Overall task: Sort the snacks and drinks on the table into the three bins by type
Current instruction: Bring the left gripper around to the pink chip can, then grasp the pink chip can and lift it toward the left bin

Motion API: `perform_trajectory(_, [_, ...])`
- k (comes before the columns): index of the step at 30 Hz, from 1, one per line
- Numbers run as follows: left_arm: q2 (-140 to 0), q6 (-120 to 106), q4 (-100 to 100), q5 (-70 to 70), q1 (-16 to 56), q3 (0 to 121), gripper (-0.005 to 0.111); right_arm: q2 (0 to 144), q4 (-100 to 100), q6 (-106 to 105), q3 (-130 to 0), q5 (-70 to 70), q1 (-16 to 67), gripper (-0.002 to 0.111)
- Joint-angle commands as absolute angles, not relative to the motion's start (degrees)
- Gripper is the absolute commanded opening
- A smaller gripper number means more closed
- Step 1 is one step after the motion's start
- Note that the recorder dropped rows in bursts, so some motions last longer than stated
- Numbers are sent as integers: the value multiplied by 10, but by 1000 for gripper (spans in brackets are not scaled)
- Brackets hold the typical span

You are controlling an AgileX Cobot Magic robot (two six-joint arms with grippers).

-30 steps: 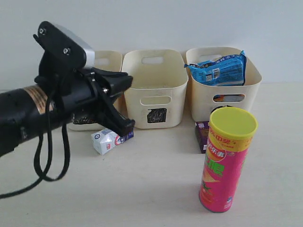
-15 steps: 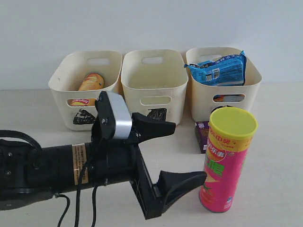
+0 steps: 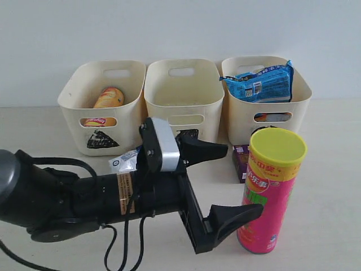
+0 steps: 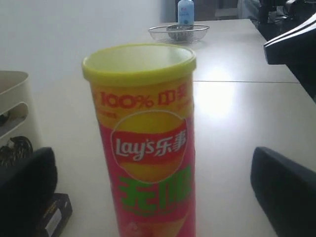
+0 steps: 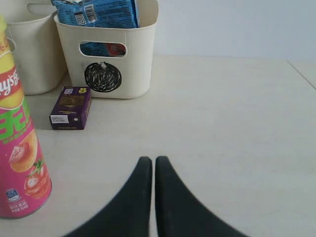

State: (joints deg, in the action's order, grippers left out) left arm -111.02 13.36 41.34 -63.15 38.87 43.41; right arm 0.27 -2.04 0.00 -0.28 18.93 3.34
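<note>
While the left pincer (image 3: pixel 241 179) gapes wide with nothing in its hold, the pink chip can (image 3: pixel 271 197) stands upright just ahead of it, near the front edge of the surface (image 3: pixel 327 186) and toward the right edge. In the left wrist view the can sits centred between the two black fingers (image 4: pixel 284 190), with a gap showing on each side.

Three cream bins stand in a row along the far edge. The triangle bin (image 3: pixel 73 116), nearest the far left corner, holds the yellow-red chip can (image 3: pixel 108 97), leaning inside it. The square bin (image 3: pixel 183 101) stands in the middle, its mark partly hidden behind the left arm. The circle bin (image 3: pixel 299 107), toward the far right corner, holds the blue bag (image 3: pixel 260 83), which sticks up above the rim; more blue and red packaging shows through its handle cutout.

The dark purple carton (image 3: pixel 240 161) lies flat between the circle bin and the pink chip can. The white and blue carton (image 3: pixel 125 161) lies in front of the triangle bin, half hidden by the arm.

The right pincer (image 5: pixel 152 163) is closed, fingertips together, gripping nothing, well above the surface.
</note>
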Motion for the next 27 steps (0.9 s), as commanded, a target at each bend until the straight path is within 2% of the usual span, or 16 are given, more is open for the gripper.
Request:
perform_trajectory(1, [-1143,154,415,-637,392,472,110,0,-20,0,0,184,29,0])
perform_trajectory(12, [-1212,241,414,-637,393,554,110,0,-20,0,0,184,29,0])
perform_trajectory(27, [-1271,252,413,-611,434,631,110,0,-20,0,0,184,29,0])
